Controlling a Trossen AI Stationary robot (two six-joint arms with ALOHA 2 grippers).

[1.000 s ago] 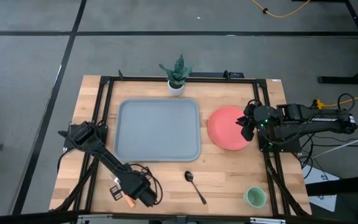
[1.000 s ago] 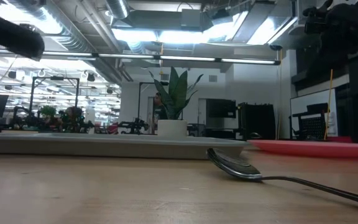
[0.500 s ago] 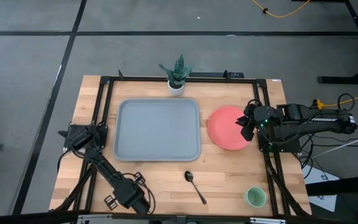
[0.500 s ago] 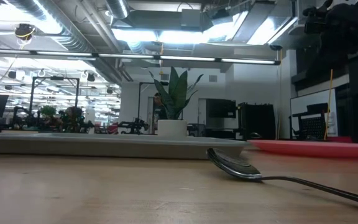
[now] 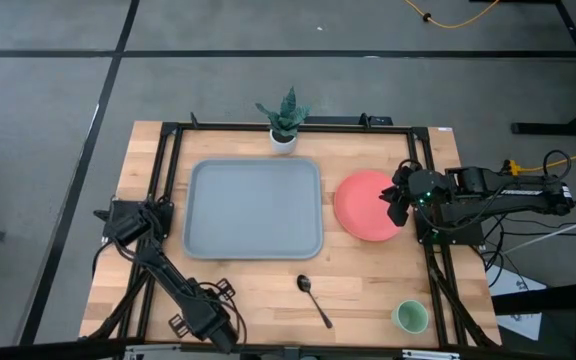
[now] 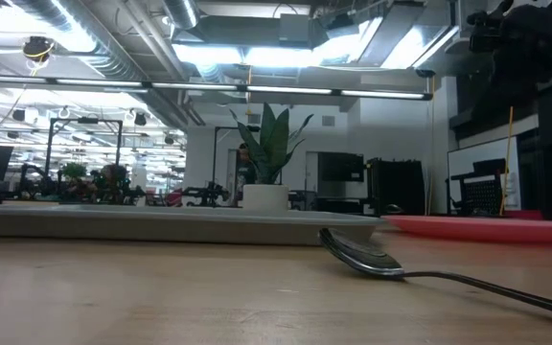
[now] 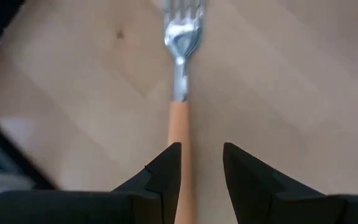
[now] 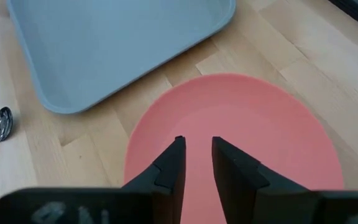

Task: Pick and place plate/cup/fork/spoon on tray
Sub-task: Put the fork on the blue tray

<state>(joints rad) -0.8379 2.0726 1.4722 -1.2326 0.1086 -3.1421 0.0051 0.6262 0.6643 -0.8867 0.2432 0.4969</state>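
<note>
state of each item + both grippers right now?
tray: nothing on it
plate: flat on the table beside the tray
cup: upright on the table
spoon: lying on the table
fork: lying on the table
left gripper: open over the fork handle
right gripper: open above the plate

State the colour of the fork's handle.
Orange, with silver metal tines. The fork shows best in the left wrist view, lying on the wooden table.

white pot with green plant (image 5: 284,130) at the far edge of the wooden table (image 5: 368,280); yellow cable (image 5: 458,20) on grey floor beyond.
</note>
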